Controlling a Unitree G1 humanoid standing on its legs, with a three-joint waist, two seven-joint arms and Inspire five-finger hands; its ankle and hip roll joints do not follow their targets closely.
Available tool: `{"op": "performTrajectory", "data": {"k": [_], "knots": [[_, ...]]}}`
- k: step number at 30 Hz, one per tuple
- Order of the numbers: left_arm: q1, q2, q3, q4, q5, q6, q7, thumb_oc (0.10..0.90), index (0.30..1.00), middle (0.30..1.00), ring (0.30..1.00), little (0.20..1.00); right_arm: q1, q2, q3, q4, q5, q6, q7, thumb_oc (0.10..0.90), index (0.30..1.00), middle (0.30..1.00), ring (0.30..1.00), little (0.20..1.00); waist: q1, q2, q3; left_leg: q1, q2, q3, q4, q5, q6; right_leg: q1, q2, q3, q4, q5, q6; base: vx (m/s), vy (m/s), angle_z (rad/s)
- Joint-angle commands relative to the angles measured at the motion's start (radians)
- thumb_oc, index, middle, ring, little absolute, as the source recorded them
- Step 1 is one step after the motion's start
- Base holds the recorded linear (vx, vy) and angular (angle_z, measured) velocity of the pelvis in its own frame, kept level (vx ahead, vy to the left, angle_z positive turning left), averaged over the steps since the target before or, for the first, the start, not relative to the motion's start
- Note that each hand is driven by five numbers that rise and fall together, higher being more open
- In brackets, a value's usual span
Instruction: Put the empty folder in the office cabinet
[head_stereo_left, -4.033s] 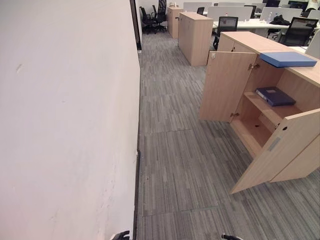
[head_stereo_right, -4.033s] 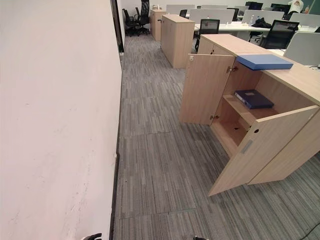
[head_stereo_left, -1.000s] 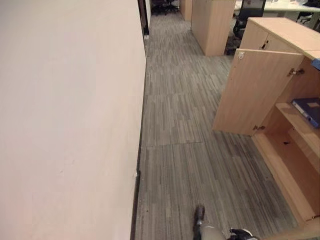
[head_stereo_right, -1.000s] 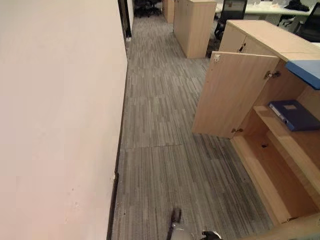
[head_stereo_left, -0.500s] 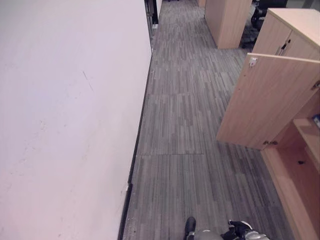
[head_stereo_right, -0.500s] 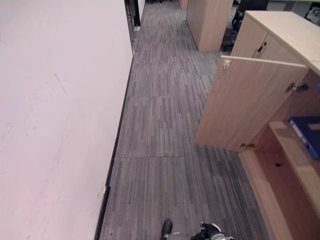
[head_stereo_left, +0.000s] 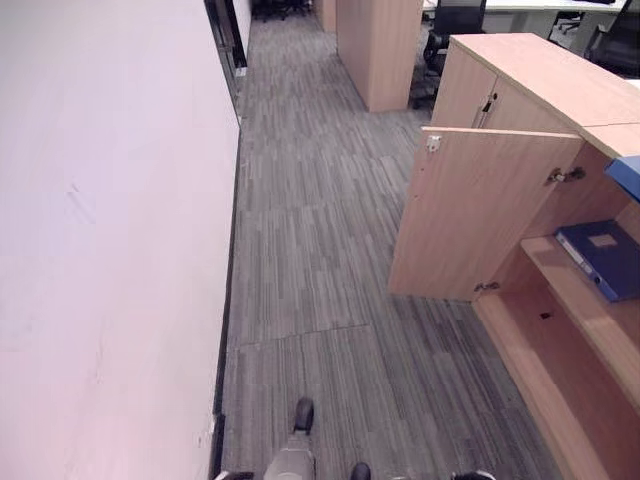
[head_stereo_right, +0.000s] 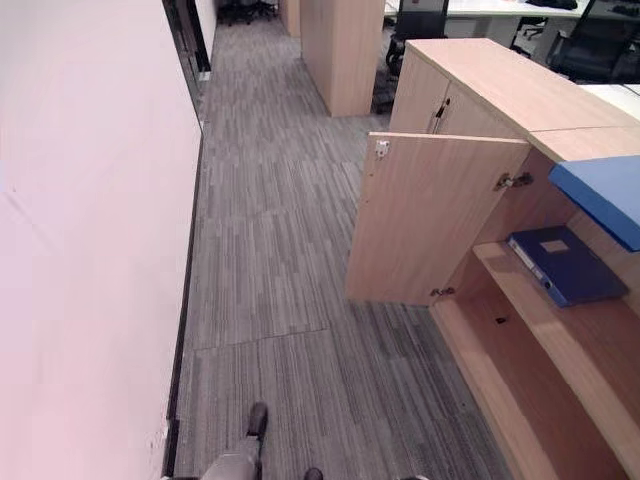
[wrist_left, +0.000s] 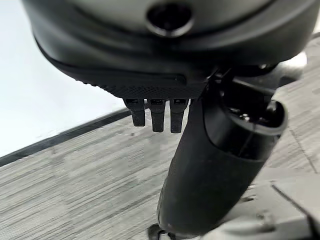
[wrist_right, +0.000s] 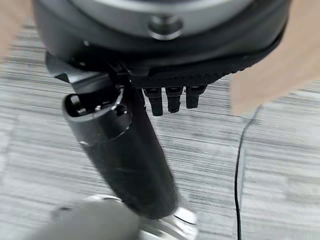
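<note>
The office cabinet (head_stereo_right: 470, 110) of light wood stands at the right with its door (head_stereo_right: 430, 220) swung open. A dark blue folder (head_stereo_right: 565, 265) lies flat on the cabinet's inner shelf (head_stereo_right: 560, 340). A light blue folder (head_stereo_right: 605, 195) rests on the cabinet top, jutting over the opening. My left hand (wrist_left: 215, 165) hangs over the carpet by the wall with straight fingers and holds nothing. My right hand (wrist_right: 125, 155) hangs likewise over the carpet, open and empty.
A white wall (head_stereo_left: 100, 250) runs along the whole left side. Grey carpet (head_stereo_left: 310, 250) forms an aisle between the wall and the cabinet. Another tall cabinet (head_stereo_left: 375, 50) and an office chair (head_stereo_left: 455, 20) stand further back.
The whole picture has shifted as the camera moved: the cabinet is closer than 4 seconds ago and more of its inside shows than half a second ago. The folders have not moved.
</note>
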Motion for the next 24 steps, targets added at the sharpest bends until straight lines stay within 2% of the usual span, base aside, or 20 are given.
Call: {"op": "performTrajectory", "data": {"k": [1,3,4,5,6,7,9,10,11,12,13,15,16,17,19,21,24], "knots": [[-0.015,0.006,0.004,0.013,-0.002,-0.024,-0.008,0.800,0.900,0.900,0.900,0.900,0.009,-0.010,-0.013,-0.022,-0.029,-0.024,0.006,0.800,0.900,0.900,0.900,0.900,0.006,-0.023,-0.022,-0.010,-0.062,-0.080,0.006,0.005,0.100,0.066,-0.103,0.076,0.091,-0.100,0.113,0.32,0.200,-1.65],[-0.015,0.004,0.000,0.019,0.007,-0.023,-0.011,0.800,0.900,0.900,0.900,0.900,0.009,-0.010,-0.015,-0.023,-0.033,-0.024,0.011,0.800,0.900,0.900,0.900,0.900,0.001,-0.018,-0.036,0.025,-0.065,-0.098,0.011,0.029,0.100,0.065,-0.115,0.123,0.102,-0.098,0.126,0.30,0.230,-1.53],[-0.015,0.005,-0.005,0.018,0.013,-0.023,-0.014,0.800,0.900,0.900,0.900,0.900,0.009,-0.008,-0.014,-0.024,-0.034,-0.022,0.015,0.800,0.900,0.900,0.900,0.900,-0.003,-0.017,-0.045,0.039,-0.069,-0.094,0.025,0.023,0.108,0.065,-0.125,0.139,0.106,-0.098,0.135,0.28,0.267,-1.28],[-0.018,0.006,-0.008,0.015,0.016,-0.023,-0.015,0.800,0.900,0.900,0.900,0.900,0.005,-0.009,-0.016,-0.028,-0.031,-0.022,0.015,0.800,0.900,0.900,0.900,0.900,0.000,-0.023,-0.055,0.048,-0.078,-0.076,0.043,0.007,0.120,0.059,-0.145,0.168,0.117,-0.090,0.150,0.33,0.377,-1.18],[-0.020,0.008,-0.004,0.006,0.009,-0.025,-0.015,0.800,0.900,0.900,0.900,0.900,0.001,-0.006,-0.022,-0.035,-0.028,-0.021,0.016,0.800,0.900,0.900,0.900,0.900,-0.001,-0.028,-0.074,0.069,-0.090,-0.036,0.063,-0.031,0.147,0.034,-0.183,0.199,0.154,-0.077,0.179,0.24,0.298,-1.36],[-0.020,0.008,-0.005,0.006,0.009,-0.025,-0.015,0.800,0.900,0.900,0.900,0.900,0.001,-0.006,-0.022,-0.035,-0.028,-0.021,0.016,0.800,0.900,0.900,0.900,0.900,0.000,-0.027,-0.076,0.066,-0.088,-0.035,0.063,-0.030,0.147,0.030,-0.181,0.201,0.154,-0.075,0.179,0.21,0.271,-1.69],[-0.030,0.015,0.004,-0.005,-0.011,-0.025,-0.020,0.800,0.900,0.900,0.900,0.900,-0.013,0.000,-0.027,-0.049,-0.014,-0.022,0.012,0.800,0.900,0.900,0.900,0.900,0.003,-0.026,-0.091,0.097,-0.098,0.020,0.070,-0.070,0.181,-0.019,-0.213,0.227,0.227,-0.038,0.205,0.18,0.216,-1.58],[-0.035,0.018,0.010,-0.010,-0.024,-0.024,-0.023,0.800,0.900,0.900,0.900,0.900,-0.018,0.000,-0.031,-0.056,-0.007,-0.022,0.013,0.800,0.900,0.900,0.900,0.900,0.003,-0.021,-0.098,0.117,-0.104,0.044,0.068,-0.085,0.194,-0.044,-0.228,0.219,0.272,-0.014,0.215,0.23,0.284,-0.92],[-0.041,0.020,0.013,-0.015,-0.032,-0.023,-0.027,0.800,0.900,0.900,0.900,0.900,-0.021,0.000,-0.044,-0.068,0.006,-0.024,0.009,0.800,0.900,0.900,0.900,0.900,-0.005,-0.015,-0.096,0.147,-0.113,0.075,0.064,-0.102,0.211,-0.073,-0.254,0.199,0.335,0.025,0.225,0.26,0.392,-1.03],[-0.043,0.023,0.015,-0.021,-0.038,-0.021,-0.032,0.800,0.900,0.900,0.900,0.900,-0.019,-0.001,-0.059,-0.089,0.020,-0.027,0.003,0.800,0.900,0.900,0.900,0.900,-0.021,0.004,-0.095,0.196,-0.123,0.116,0.049,-0.125,0.234,-0.136,-0.301,0.138,0.455,0.087,0.205,0.24,0.411,-0.82],[-0.044,0.025,0.013,-0.022,-0.036,-0.019,-0.034,0.800,0.900,0.900,0.900,0.900,-0.017,-0.002,-0.066,-0.100,0.026,-0.029,-0.001,0.800,0.900,0.900,0.900,0.900,-0.033,0.011,-0.091,0.225,-0.130,0.136,0.034,-0.131,0.243,-0.166,-0.324,0.109,0.509,0.114,0.192,0.15,0.304,-0.97],[-0.044,0.025,0.013,-0.022,-0.036,-0.019,-0.034,0.800,0.900,0.900,0.900,0.900,-0.017,-0.002,-0.066,-0.100,0.026,-0.028,-0.001,0.800,0.900,0.900,0.900,0.900,-0.032,0.010,-0.090,0.227,-0.131,0.137,0.033,-0.131,0.243,-0.166,-0.325,0.110,0.511,0.112,0.192,0.10,0.207,-0.75],[-0.053,0.041,0.009,-0.032,-0.017,-0.013,-0.033,0.800,0.900,0.900,0.900,0.900,-0.007,0.000,-0.074,-0.133,0.039,-0.035,-0.013,0.800,0.900,0.900,0.900,0.900,-0.054,0.023,-0.083,0.291,-0.154,0.209,0.011,-0.169,0.266,-0.205,-0.396,-0.037,0.615,0.113,0.156,0.14,0.307,-0.68],[-0.053,0.041,0.010,-0.032,-0.017,-0.013,-0.033,0.800,0.900,0.900,0.900,0.900,-0.006,0.000,-0.074,-0.134,0.039,-0.034,-0.013,0.800,0.900,0.900,0.900,0.900,-0.055,0.022,-0.082,0.293,-0.154,0.209,0.011,-0.170,0.266,-0.204,-0.397,-0.037,0.616,0.112,0.157,0.19,0.369,-0.85],[-0.056,0.051,0.017,-0.054,-0.019,-0.010,-0.029,0.800,0.900,0.900,0.900,0.900,-0.004,-0.003,-0.076,-0.159,0.042,-0.037,-0.019,0.800,0.900,0.900,0.900,0.900,-0.058,0.025,-0.075,0.319,-0.158,0.259,0.011,-0.193,0.270,-0.204,-0.419,-0.132,0.610,0.101,0.165,0.09,0.085,-0.83],[-0.063,0.061,0.036,-0.069,-0.046,-0.011,-0.028,0.800,0.900,0.900,0.900,0.900,-0.008,-0.007,-0.076,-0.172,0.041,-0.038,-0.026,0.800,0.900,0.900,0.900,0.900,-0.058,0.035,-0.070,0.331,-0.145,0.297,0.008,-0.204,0.262,-0.215,-0.408,-0.201,0.549,0.070,0.175,0.07,0.006,-0.67],[-0.072,0.063,0.067,-0.094,-0.107,-0.017,-0.031,0.800,0.900,0.900,0.900,0.900,-0.018,-0.013,-0.090,-0.191,0.063,-0.040,-0.034,0.800,0.900,0.900,0.900,0.900,-0.062,0.044,-0.058,0.348,-0.125,0.351,0.006,-0.228,0.247,-0.250,-0.387,-0.254,0.368,0.077,0.202,0.09,-0.082,-1.05]]}}
